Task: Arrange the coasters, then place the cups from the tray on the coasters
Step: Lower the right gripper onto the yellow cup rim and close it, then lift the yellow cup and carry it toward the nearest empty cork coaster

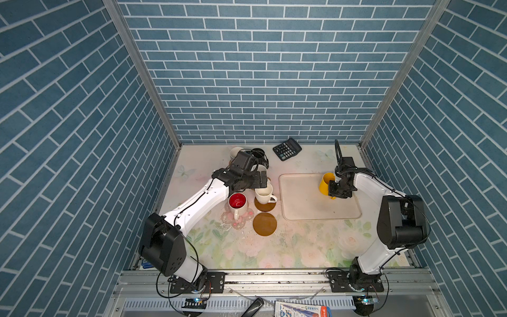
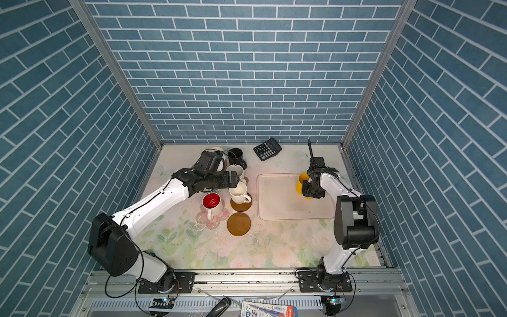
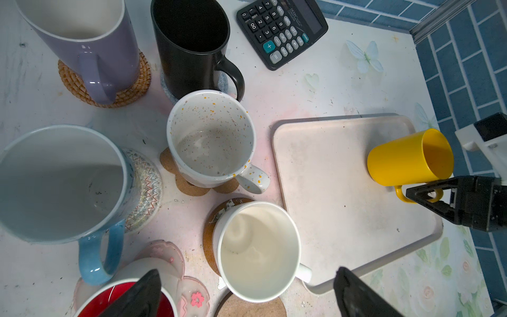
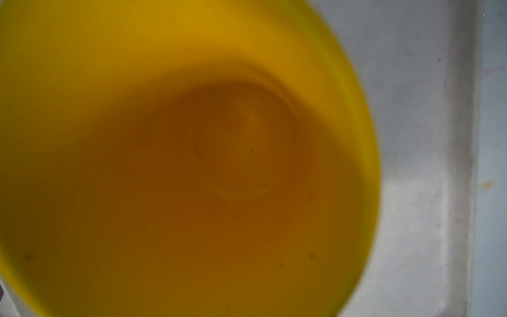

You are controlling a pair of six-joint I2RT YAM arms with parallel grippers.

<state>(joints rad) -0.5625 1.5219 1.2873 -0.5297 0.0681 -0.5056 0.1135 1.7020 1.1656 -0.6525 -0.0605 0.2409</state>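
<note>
The right pincer (image 3: 424,201) is closing on the tilted yellow mug (image 3: 406,159) at its handle. The left pincer (image 1: 261,179) hangs spread wide.

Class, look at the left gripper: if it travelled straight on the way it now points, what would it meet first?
Most likely the plain cream mug, which sits straight ahead between the jaws of the open left gripper; depth is hard to judge.
</note>
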